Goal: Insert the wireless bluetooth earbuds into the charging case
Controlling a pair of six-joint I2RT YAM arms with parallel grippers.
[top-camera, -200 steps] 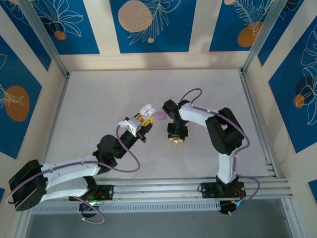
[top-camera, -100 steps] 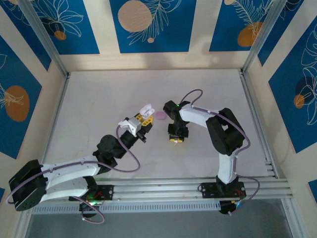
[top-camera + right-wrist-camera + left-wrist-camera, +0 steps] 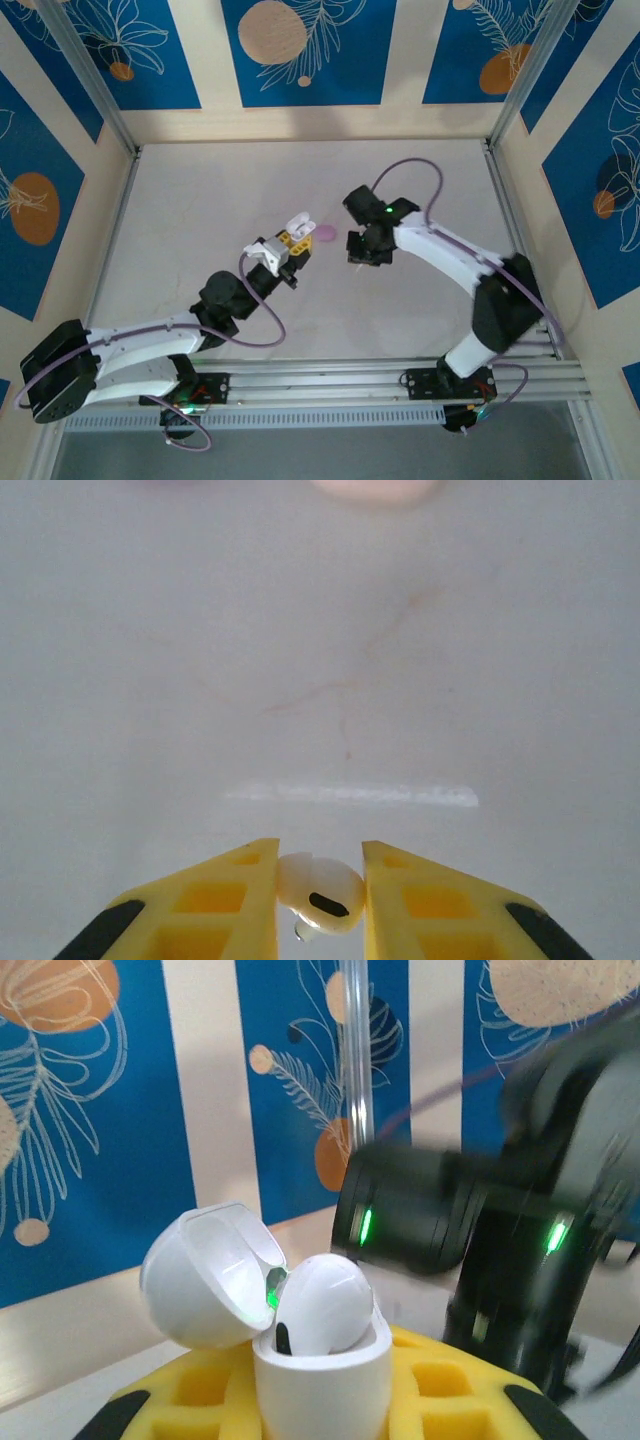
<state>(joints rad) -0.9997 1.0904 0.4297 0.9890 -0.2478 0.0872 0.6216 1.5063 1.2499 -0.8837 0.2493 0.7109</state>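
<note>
Two yellow fingers of the right gripper (image 3: pixel 318 865) are pinched onto a white earbud (image 3: pixel 318 895). They grip its rounded body, with the dark oval port facing the wrist camera and a bit of the bud poking out at 6 o'clock. Beyond the tips lies the bare table (image 3: pixel 320 680), with a soft pink blur (image 3: pixel 375 486) at 12 o'clock.

The left gripper (image 3: pixel 284 246) is clamped on the white charging case (image 3: pixel 322 1385) and holds it upright. The lid (image 3: pixel 205 1280) is swung open toward 10 o'clock in the left wrist view, and a green light (image 3: pixel 272 1290) glows at the hinge. A second earbud (image 3: pixel 322 1305) already sits in the case mouth. How much free socket is left beside it is hard to tell.

From above, the right gripper hangs at about 4 o'clock of the case, near but apart. A small purple piece (image 3: pixel 326 232) lies on the table between them.

The step in hand looks like carrying the held bud to the case. To do it well:
- Approach from the 4 o'clock side, away from the lid.
- Turn the bud so the end poking down leads.
- Line it up over the vacant socket, not over the seated bud.
- Lower it straight down and let go only once it settles.
- Keep the pinch gentle, since the smooth bud could pivot or pop out.
- Hold the case level and steady with the left gripper throughout.
</note>
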